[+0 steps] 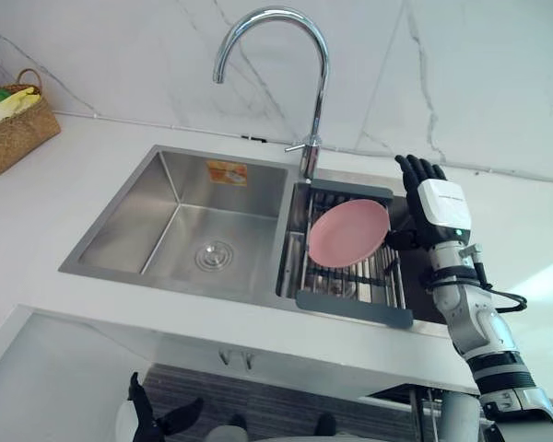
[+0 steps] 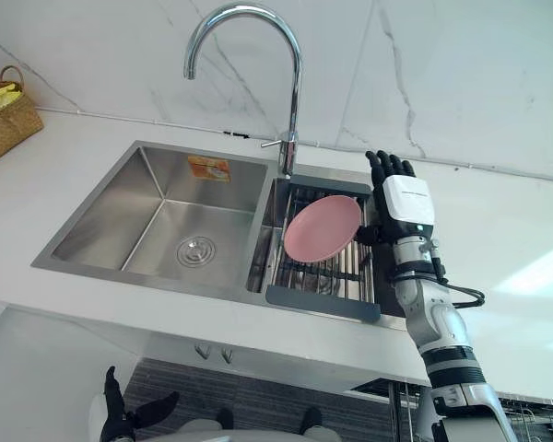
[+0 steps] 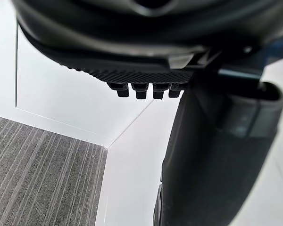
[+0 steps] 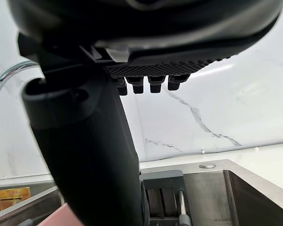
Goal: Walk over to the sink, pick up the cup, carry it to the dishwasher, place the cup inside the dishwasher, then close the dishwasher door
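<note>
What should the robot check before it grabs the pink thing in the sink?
1. Right hand ready: ok, its fingers are straight and hold nothing.
2. Hand close enough: ok, it is raised just to the right of the pink dish; whether they touch, cannot tell.
3. Dish free to lift: ok, it leans tilted on the rack with nothing on it.
4. Is it a cup: no, it looks shallow like a plate.
5. Faucet out of the way: ok, it stands behind the rack.
6. Left hand free: ok, it hangs low and open.
</note>
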